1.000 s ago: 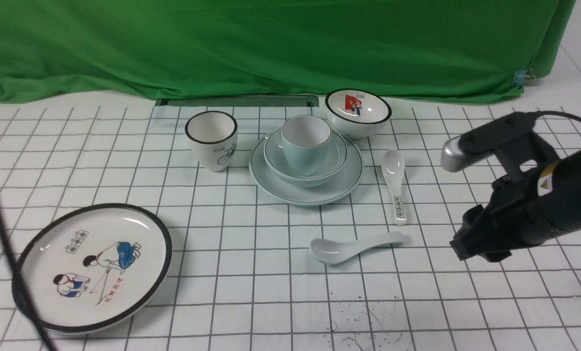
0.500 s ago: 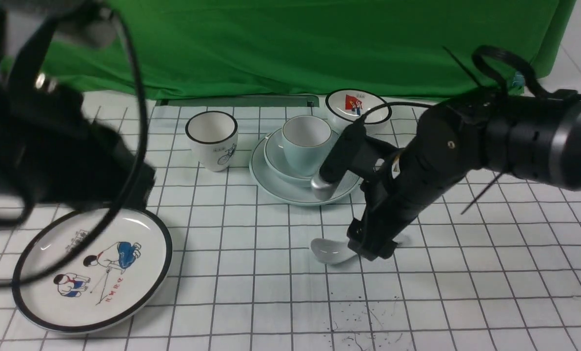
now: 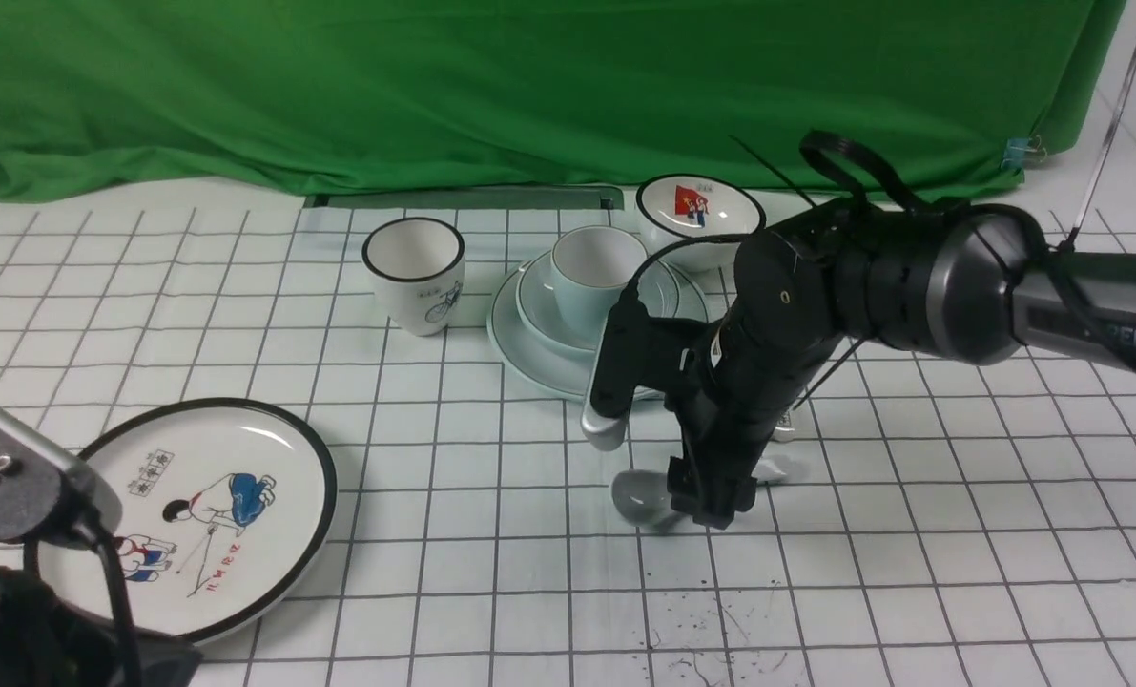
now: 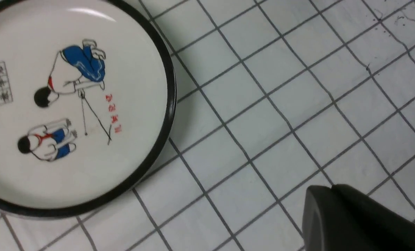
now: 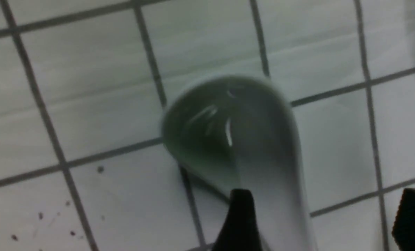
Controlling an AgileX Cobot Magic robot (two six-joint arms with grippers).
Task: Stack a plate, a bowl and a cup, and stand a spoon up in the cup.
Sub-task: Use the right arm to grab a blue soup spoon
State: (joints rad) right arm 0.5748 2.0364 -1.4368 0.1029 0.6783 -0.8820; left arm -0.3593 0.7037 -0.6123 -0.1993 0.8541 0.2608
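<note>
A pale blue-green round plate (image 3: 522, 361) with a thin dark rim line is laid flat. A wide shallow bowl (image 3: 537, 320) of the same colour is set upright in its middle, and a handleless matching cup (image 3: 594, 277) is stood upright inside the bowl. A pale glossy soup spoon (image 3: 636, 496) is laid flat, hollow upward, well apart from the stack on its near side. Its handle is pointed right and is largely hidden.

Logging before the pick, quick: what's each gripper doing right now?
Left gripper: jaws shut, holding nothing.
Right gripper: jaws open astride the plain pale glossy ceramic soup spoon, not gripping.
</note>
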